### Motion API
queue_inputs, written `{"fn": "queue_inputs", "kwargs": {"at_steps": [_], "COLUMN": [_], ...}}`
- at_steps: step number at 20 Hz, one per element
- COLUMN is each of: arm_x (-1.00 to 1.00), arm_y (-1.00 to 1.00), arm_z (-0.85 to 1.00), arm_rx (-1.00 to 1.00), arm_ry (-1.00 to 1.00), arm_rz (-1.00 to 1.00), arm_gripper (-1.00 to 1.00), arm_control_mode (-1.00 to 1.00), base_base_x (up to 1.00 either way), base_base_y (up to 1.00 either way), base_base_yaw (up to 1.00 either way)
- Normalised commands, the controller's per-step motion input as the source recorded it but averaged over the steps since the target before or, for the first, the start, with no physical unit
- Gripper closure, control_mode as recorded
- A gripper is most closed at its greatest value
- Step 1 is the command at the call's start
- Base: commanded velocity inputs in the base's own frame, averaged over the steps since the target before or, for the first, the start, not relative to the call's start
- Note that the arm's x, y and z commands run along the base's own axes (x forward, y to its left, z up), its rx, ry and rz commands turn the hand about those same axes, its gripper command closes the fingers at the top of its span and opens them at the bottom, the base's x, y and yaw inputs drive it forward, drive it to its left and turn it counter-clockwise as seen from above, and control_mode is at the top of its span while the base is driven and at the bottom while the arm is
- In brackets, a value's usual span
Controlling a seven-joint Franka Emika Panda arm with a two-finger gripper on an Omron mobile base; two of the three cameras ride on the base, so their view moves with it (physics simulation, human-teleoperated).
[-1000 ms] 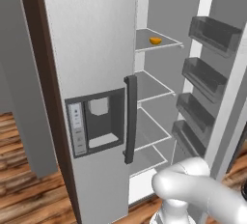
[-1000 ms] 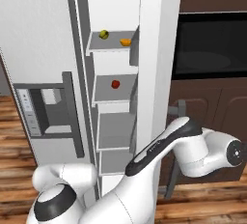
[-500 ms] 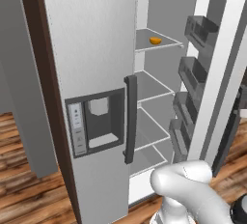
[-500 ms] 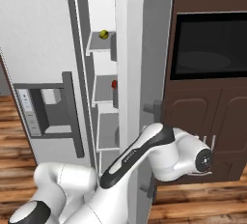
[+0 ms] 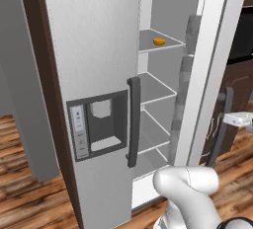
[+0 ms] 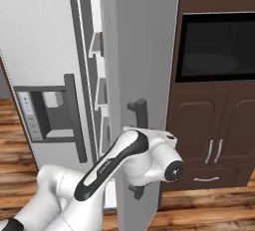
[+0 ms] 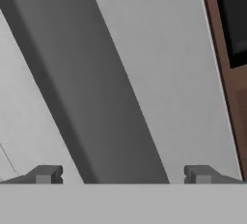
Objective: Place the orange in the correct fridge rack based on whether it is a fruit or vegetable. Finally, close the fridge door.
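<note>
The orange (image 5: 158,41) lies on the fridge rack (image 5: 172,40), the highest shelf in the open compartment. The fridge door (image 5: 213,60) stands only partly open, its edge turned toward me in the left base view. Its plain silver outer face (image 6: 144,51) covers most of the interior in the right base view. The dark bar handle (image 6: 139,109) runs down that face. In the hand view my gripper (image 7: 123,175) is open, its fingertips (image 7: 46,175) straddling the slanting dark handle (image 7: 96,97) right against the door face (image 7: 169,73).
The other silver door, with the dark dispenser panel (image 5: 99,124) and its own bar handle (image 5: 133,122), stays shut on the left. Dark wood cabinets (image 6: 214,125) and a black oven (image 6: 216,46) stand right of the fridge. Lower shelves (image 5: 155,90) sit under the orange's rack.
The fridge door has swung a long way toward shut, and the arm has followed it. The door now hides the shelves and the orange in the right base view.
</note>
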Motion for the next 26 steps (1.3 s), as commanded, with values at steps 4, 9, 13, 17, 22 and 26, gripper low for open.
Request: {"fn": "queue_inputs", "kwargs": {"at_steps": [4, 9, 13, 17, 22, 26], "arm_x": [0.54, 0.61, 0.73, 0.84, 0.89, 1.00], "arm_y": [1.00, 1.00, 1.00, 1.00, 0.71, 0.55], "arm_z": [0.00, 0.00, 0.01, 0.13, 0.20, 0.32], "arm_rx": [0.03, 0.04, 0.00, 0.03, 0.01, 0.00], "arm_ry": [-0.12, -0.11, -0.08, -0.03, 0.00, 0.00], "arm_rz": [0.00, 0.00, 0.00, 0.00, 0.00, 0.00], "arm_gripper": [-1.00, -1.00, -1.00, -1.00, -1.00, -1.00], "arm_control_mode": [-1.00, -1.00, -1.00, -1.00, -1.00, -1.00], "base_base_x": [0.00, 0.00, 0.00, 0.00, 0.00, 0.00], "base_base_y": [0.00, 0.00, 0.00, 0.00, 0.00, 0.00], "base_base_yaw": [0.00, 0.00, 0.00, 0.00, 0.00, 0.00]}}
